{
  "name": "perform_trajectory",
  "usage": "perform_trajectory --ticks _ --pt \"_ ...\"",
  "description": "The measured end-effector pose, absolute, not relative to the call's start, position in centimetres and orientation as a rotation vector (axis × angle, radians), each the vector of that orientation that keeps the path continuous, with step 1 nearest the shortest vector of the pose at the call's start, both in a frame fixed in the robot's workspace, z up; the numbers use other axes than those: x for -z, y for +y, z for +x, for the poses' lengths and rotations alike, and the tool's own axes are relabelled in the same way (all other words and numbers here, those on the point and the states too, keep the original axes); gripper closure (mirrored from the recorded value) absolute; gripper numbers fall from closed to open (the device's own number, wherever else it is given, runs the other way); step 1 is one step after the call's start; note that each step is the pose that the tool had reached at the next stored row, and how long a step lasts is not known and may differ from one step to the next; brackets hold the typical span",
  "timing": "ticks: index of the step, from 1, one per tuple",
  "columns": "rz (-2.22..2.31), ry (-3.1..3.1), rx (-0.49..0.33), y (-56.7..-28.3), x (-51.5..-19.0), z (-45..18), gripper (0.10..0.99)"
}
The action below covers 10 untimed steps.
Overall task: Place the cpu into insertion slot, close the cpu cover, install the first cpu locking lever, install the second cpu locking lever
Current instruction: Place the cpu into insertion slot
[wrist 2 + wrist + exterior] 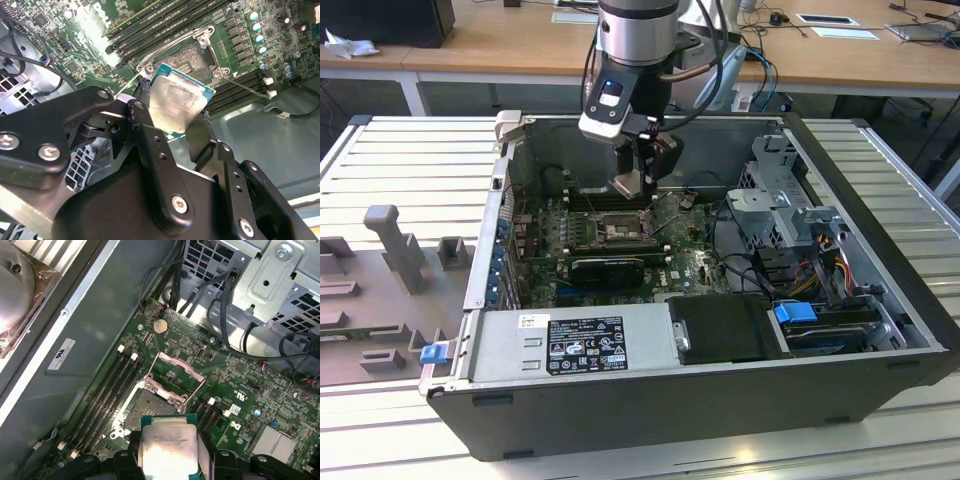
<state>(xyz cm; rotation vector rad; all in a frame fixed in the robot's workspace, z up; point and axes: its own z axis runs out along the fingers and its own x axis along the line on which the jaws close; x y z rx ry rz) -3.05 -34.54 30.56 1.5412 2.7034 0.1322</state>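
The claw, clamped on the cpu by its edges, hovers above the motherboard, near the bare insertion slot. Beyond, the cpu cover stands raised. Placement appears in hand; seating likely demands squaring chip to socket.

Bright, even light fills the exterior view; the case walls shade the motherboard inside. In both wrist views glare washes out the cpu top, strongest in the first wrist view.
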Motion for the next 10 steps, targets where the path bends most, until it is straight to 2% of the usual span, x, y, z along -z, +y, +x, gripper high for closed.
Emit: perform_trajectory --ticks 10 --pt "1.608 2.661 -0.129 -34.54 -30.17 -3.06 0.557"
